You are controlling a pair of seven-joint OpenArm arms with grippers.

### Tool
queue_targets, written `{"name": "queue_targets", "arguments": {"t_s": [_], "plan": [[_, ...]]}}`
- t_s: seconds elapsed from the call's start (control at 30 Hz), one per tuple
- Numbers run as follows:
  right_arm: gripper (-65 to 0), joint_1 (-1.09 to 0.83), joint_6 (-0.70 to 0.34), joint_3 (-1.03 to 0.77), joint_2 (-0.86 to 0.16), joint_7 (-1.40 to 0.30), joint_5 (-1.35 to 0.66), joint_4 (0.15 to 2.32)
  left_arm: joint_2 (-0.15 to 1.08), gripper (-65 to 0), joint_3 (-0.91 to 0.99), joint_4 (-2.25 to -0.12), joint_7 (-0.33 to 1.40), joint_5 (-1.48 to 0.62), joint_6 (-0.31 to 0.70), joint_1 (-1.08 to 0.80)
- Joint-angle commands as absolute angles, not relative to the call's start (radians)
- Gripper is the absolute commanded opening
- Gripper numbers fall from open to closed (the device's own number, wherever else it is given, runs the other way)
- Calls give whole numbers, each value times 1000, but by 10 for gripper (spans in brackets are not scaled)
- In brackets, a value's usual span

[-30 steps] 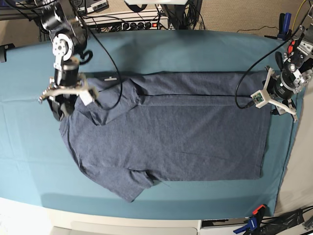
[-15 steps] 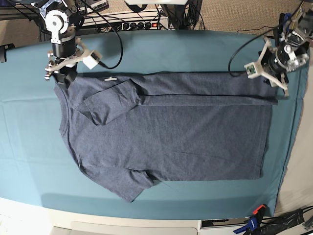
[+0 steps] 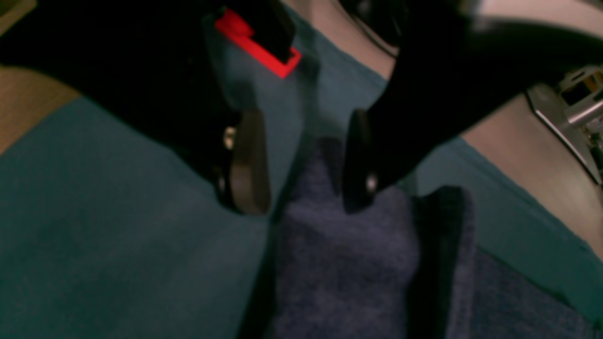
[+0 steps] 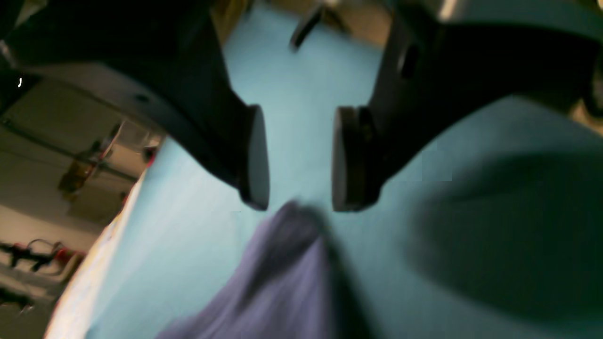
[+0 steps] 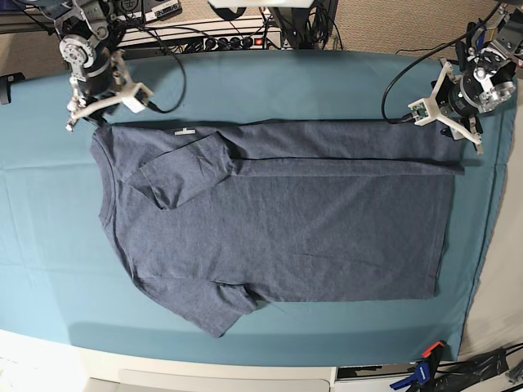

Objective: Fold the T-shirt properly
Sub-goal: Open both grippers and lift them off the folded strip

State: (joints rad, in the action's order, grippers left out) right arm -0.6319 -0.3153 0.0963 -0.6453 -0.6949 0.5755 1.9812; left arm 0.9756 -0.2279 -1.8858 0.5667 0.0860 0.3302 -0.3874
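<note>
Both claws hang at the far edge of the table cloth (image 5: 270, 82), one at each top corner of the T-shirt (image 5: 278, 220). The shirt lies flat across the middle of the cloth, neck end toward the right arm's side, its far long edge folded in along a straight crease and one sleeve tucked over the body.

Left gripper (image 3: 301, 160): jaws parted, nothing between the pads, the hem corner lying just under them. Right gripper (image 4: 299, 157): also parted and empty, with the shoulder corner poking up just below the pads. That view is blurred, so whether cloth brushes a pad is hard to call.

The risk from here, I'd say, is that released top edge. The fold is shallow near the hem, and a jaw catching the fabric on its way off could drag it open. The near sleeve (image 5: 225, 306) is not folded in yet, so any pull across the shirt could skew the crease.
</note>
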Motion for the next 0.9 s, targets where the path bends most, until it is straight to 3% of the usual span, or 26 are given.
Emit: {"name": "queue_targets", "arguments": {"t_s": [0.0,0.87], "plan": [[-418,-632,-303,89,-657,-685,591,1990,994,-371,-221,-1896,557,86,334,-387],[-418,-516,-353,93,-640,-677,565,1885,989,-371,-221,-1896,550,94,334,-382]]}}
